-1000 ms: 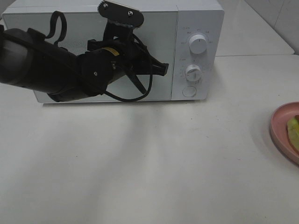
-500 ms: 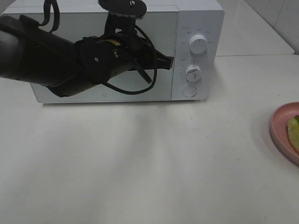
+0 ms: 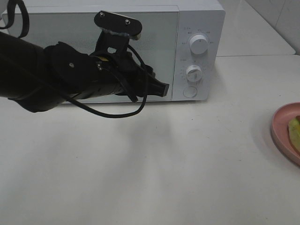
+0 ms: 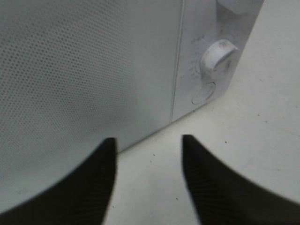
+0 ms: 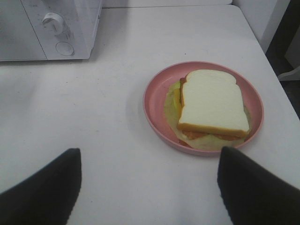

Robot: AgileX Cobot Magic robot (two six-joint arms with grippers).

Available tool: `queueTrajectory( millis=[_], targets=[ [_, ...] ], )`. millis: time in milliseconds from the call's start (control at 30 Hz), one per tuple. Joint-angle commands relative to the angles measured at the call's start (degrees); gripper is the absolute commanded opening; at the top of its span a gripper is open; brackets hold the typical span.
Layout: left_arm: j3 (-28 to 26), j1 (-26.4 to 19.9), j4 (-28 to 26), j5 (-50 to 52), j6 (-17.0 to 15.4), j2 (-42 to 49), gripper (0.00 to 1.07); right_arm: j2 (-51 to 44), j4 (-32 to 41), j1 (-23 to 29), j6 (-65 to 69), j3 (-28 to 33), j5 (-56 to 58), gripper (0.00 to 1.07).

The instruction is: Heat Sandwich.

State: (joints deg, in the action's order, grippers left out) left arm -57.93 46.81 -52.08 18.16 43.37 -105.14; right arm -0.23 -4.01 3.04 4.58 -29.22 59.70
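Observation:
The sandwich (image 5: 213, 103), white bread over yellow-green filling, lies on a round pink plate (image 5: 154, 96) on the table; the exterior view shows only an edge of the sandwich (image 3: 295, 131) and the plate (image 3: 281, 129) at the far right. My right gripper (image 5: 149, 152) hovers open a short way in front of the plate, holding nothing. The white microwave (image 3: 199, 18) stands at the back with its door (image 4: 84, 70) closed. My left gripper (image 3: 162, 89) is low in front of the door's right edge, fingers (image 4: 96, 187) parted and empty.
The microwave's panel carries an upper knob (image 3: 199, 44), a lower knob (image 3: 193, 72) and a round button (image 3: 189, 91). My black left arm (image 3: 51, 82) crosses the door front. The white table (image 3: 154, 164) spreads in front, with its right edge beyond the plate.
My left gripper has dropped from the middle of the door's right edge to its lower corner, and its fingers have parted. The plate and sandwich have not moved.

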Motion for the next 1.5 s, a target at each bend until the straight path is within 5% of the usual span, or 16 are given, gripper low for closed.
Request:
queueTrajectory(
  millis=[33, 67, 333, 533, 633, 767, 800, 900, 1033, 1433, 1500],
  targets=[
    [0.7, 0.1, -1.1, -3.0, 0.0, 1.4, 0.95, -1.4, 0.1, -0.3, -0.5, 0.2, -0.3, 0.76],
    [1.0, 0.1, -1.0, -5.2, 0.5, 2.1, 1.04, -1.4, 0.1, -0.3, -0.5, 0.2, -0.3, 0.76],
    [1.9, -2.6, 1.6, -19.5, 2.8, 5.4, 1.02, -1.4, 0.1, -0.3, -0.5, 0.2, -0.3, 0.76],
    [1.9, -10.2, 3.6, -34.7, 1.5, 7.6, 1.02, -1.4, 0.1, -0.3, -0.5, 0.2, -0.3, 0.76],
    [1.9, -12.6, 6.6, -37.7, -1.5, 8.7, 1.02, -1.4, 0.1, -0.3, -0.5, 0.2, -0.3, 0.76],
    [1.9, -18.5, 23.0, -45.5, -16.8, 12.4, 1.02, -1.4, 0.1, -0.3, -0.5, 0.2, -0.3, 0.76],
    [1.9, -18.5, 23.0, -45.5, -16.8, 12.4, 1.02, -1.4, 0.1, -0.3, -0.5, 0.2, -0.3, 0.76],
    [1.9, -23.3, 31.5, -51.9, -25.7, 14.8, 1.02, -1.4, 0.1, -0.3, -0.5, 0.2, -0.3, 0.76],
    [1.9, -28.0, 32.9, -55.4, -28.8, 16.6, 1.02, -1.4, 0.1, -0.3, -0.5, 0.2, -0.3, 0.76],
    [1.9, -34.8, 38.7, -65.0, -29.9, 21.3, 1.02, -1.4, 0.1, -0.3, -0.5, 0.2, -0.3, 0.76],
    [2.1, -34.8, 41.8, -68.0, -34.0, 22.5, 1.01, -1.4, 0.1, -0.3, -0.5, 0.2, -0.3, 0.76]
  ],
)
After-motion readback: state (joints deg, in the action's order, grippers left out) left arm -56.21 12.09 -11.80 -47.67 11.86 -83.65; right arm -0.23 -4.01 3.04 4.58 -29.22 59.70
